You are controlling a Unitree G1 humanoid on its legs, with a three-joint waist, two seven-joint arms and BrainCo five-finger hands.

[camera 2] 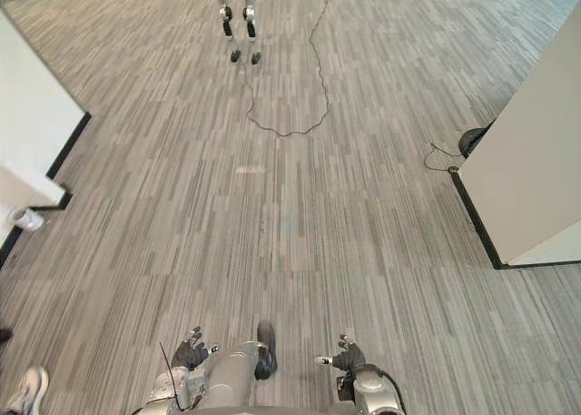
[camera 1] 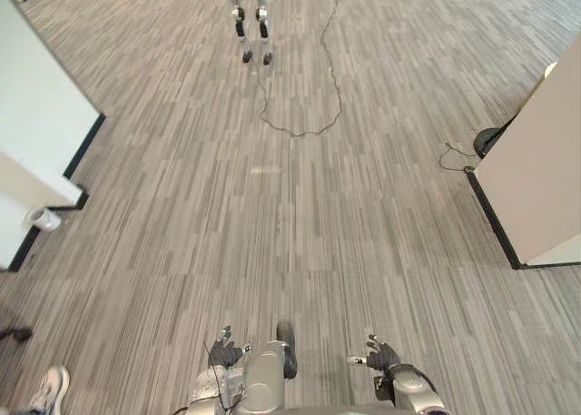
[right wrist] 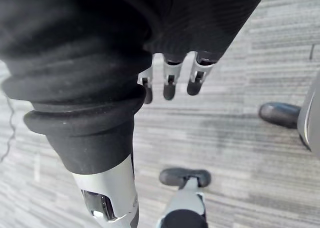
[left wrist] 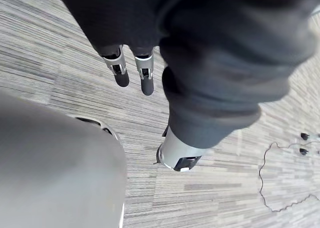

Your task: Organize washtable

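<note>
A: Entry, far left first. What stands there?
B: White partition (camera 1: pixel 41 133) with a black base strip, on the grey striped carpet floor (camera 1: pixel 300 224). At its foot is a small white roll (camera 1: pixel 42 218) on the floor. It is touching or just beside the strip; cannot tell which.

A: Lower left corner?
B: A person's shoe (camera 1: pixel 51 388), light-coloured, on the carpet, well apart from the roll.

A: Left hand?
B: Left hand (camera 1: pixel 225 351) hangs low at the near edge of the head views, over bare carpet. In its wrist view the fingers (left wrist: pixel 146 81) point down at the floor, straight and relaxed. The thumb (left wrist: pixel 176 155) is apart from them. Nothing is in the hand.

A: Centre, far end?
B: Legs of a second robot (camera 1: pixel 251 29), silver with dark feet, standing on the carpet well apart from both hands.

A: Right hand?
B: Right hand (camera 1: pixel 383 355) is level with the left, also over carpet. In its wrist view the fingers (right wrist: pixel 169 88) are straight in a row and slack, thumb (right wrist: pixel 107 188) off to one side. It carries nothing.

A: Right side?
B: Tall white panel (camera 1: pixel 536 170) with a black base strip. Just beside its far corner a dark rounded object (camera 1: pixel 490 141) sits on the floor, too small to identify.

A: And the counter to be organized?
B: Cannot tell where it stands.
</note>
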